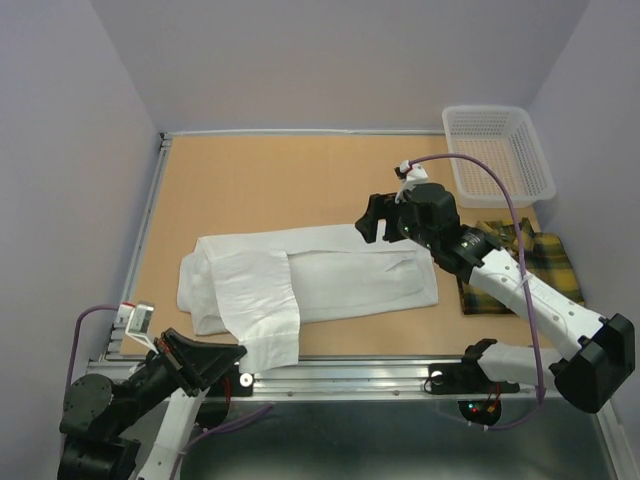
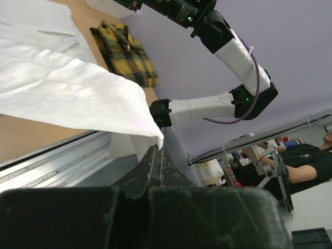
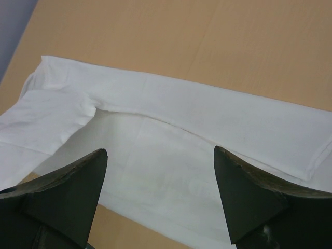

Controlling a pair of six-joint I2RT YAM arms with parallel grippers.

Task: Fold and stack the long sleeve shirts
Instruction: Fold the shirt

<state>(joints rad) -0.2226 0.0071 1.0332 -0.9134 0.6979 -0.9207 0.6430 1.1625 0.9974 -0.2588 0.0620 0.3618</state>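
Corner of the white shirt [image 1: 330, 280], spread on the desk [image 1: 280, 180], sits pinched in the closed left claw [image 1: 238, 353], arm raised. Right claw [image 1: 372, 222] hovers open over its right end, arm outstretched.

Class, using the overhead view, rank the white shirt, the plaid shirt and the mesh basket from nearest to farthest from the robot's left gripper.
1. White shirt, near corner beside the left gripper.
2. Plaid shirt, on the right side.
3. Mesh basket, far right corner.

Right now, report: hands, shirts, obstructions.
Left hand shut on white shirt corner. Right hand open over it. Plaid shirt folded at right. Basket out of the way.
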